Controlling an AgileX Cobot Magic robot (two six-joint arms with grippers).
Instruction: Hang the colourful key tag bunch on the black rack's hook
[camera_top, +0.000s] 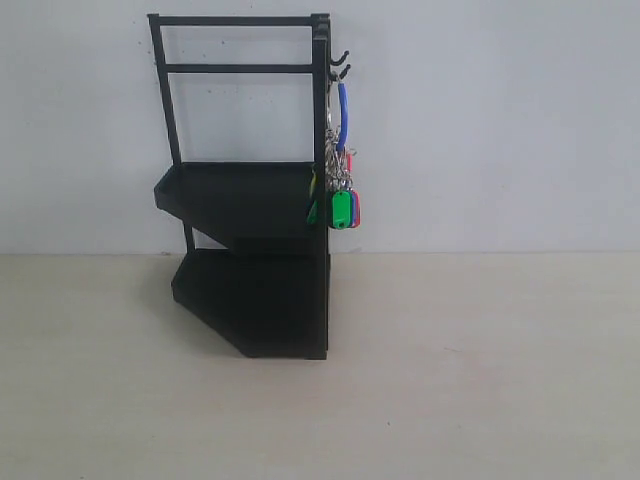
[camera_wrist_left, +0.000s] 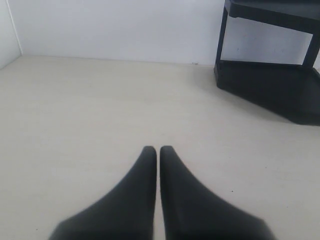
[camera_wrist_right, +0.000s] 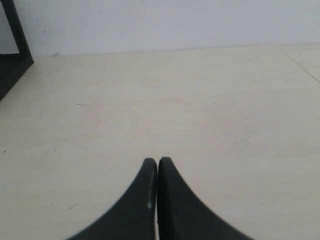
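Note:
The black rack (camera_top: 250, 250) stands upright on the pale table, against the white wall. The colourful key tag bunch (camera_top: 342, 205) hangs from a hook (camera_top: 341, 66) at the rack's upper right corner, its blue loop (camera_top: 343, 112) over the hook and the tags dangling beside the upper tray. Neither arm shows in the exterior view. My left gripper (camera_wrist_left: 158, 149) is shut on nothing above bare table, with the rack's lower part (camera_wrist_left: 270, 85) some way ahead. My right gripper (camera_wrist_right: 157, 160) is also shut and empty; a corner of the rack (camera_wrist_right: 12, 55) sits at that view's edge.
The pale wooden table (camera_top: 450, 380) stretches in front of and to both sides of the rack. A white wall (camera_top: 500, 120) closes the back. A white side panel (camera_wrist_left: 7, 35) shows in the left wrist view.

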